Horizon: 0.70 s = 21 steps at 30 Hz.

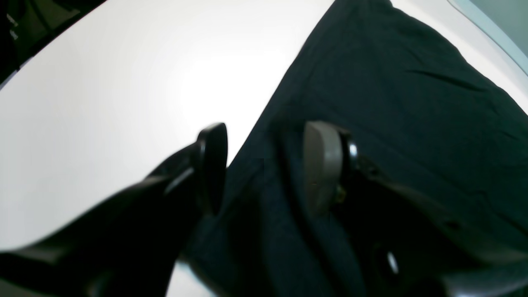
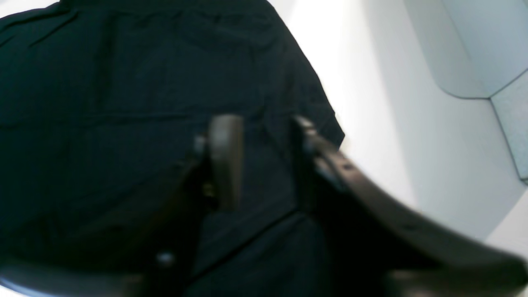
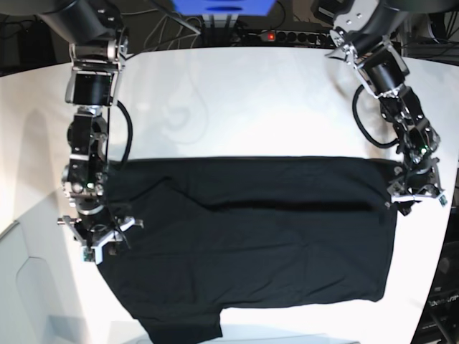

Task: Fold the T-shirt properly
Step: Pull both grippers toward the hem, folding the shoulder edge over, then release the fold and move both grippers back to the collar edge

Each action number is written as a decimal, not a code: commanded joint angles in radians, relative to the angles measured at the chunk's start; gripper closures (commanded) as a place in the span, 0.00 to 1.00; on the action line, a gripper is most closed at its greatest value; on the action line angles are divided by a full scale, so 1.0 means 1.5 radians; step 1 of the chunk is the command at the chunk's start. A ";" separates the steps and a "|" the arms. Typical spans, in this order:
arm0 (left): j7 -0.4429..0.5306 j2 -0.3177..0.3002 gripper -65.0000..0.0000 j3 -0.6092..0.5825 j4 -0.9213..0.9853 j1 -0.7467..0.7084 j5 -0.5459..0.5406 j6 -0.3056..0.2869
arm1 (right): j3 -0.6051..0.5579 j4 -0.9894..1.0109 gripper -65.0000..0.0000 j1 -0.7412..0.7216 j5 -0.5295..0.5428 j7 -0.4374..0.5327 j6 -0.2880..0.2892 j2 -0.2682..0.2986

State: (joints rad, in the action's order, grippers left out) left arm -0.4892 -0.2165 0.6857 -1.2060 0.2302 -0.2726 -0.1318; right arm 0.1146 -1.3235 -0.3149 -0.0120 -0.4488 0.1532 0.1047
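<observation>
White counter [image 3: 251, 107] carries the black T-shirt [image 3: 251, 251]; left tool [image 1: 264, 169] hangs part open over its edge, right tool [image 2: 264, 161] likewise, both empty.

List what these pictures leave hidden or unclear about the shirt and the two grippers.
- Any print or tag on the T-shirt: only plain black cloth shows in all three views.
- Shirt's lower left corner: cut off by the base view's bottom edge.
- Right gripper: blurred in its wrist view; contact with the cloth is unclear.
- Left gripper: open over the shirt's edge; contact is unclear.
</observation>
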 commanded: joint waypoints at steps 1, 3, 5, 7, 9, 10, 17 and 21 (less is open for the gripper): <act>0.020 -0.013 0.55 0.002 -0.012 0.015 -0.003 0.000 | 0.001 -0.012 0.58 -0.018 0.003 0.018 0.000 0.005; 0.020 -0.013 0.55 0.003 -0.018 0.012 -0.003 0.000 | 0.003 -0.014 0.53 -0.018 0.003 0.018 0.000 0.005; 0.018 -0.014 0.55 0.003 -0.021 0.010 -0.003 0.000 | 0.004 -0.016 0.52 -0.018 0.003 0.018 0.000 0.005; 0.015 -0.014 0.55 0.016 -0.021 -0.003 -0.003 0.000 | 0.004 -0.016 0.52 -0.017 0.003 0.018 0.000 0.006; 0.015 -0.014 0.55 0.039 -0.020 -0.018 -0.003 -0.004 | 0.005 -0.029 0.52 -0.007 0.003 0.017 0.000 0.018; 0.015 -0.014 0.55 0.049 -0.018 -0.022 -0.003 -0.004 | 0.005 -0.040 0.52 0.005 0.003 0.017 0.000 0.023; 0.019 -0.014 0.55 0.074 -0.013 -0.070 -0.003 -0.005 | 0.005 -0.140 0.52 0.074 0.003 0.017 0.000 0.024; 0.020 -0.014 0.55 0.072 0.018 -0.071 -0.003 -0.005 | 0.005 -0.173 0.51 0.109 0.003 0.017 0.000 0.024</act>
State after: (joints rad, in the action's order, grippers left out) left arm -0.4713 -0.2222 0.7918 -1.1664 0.1116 -0.2745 -0.1352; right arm 0.1192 -1.5623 -0.1314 -0.0113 -0.4469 0.1532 0.1326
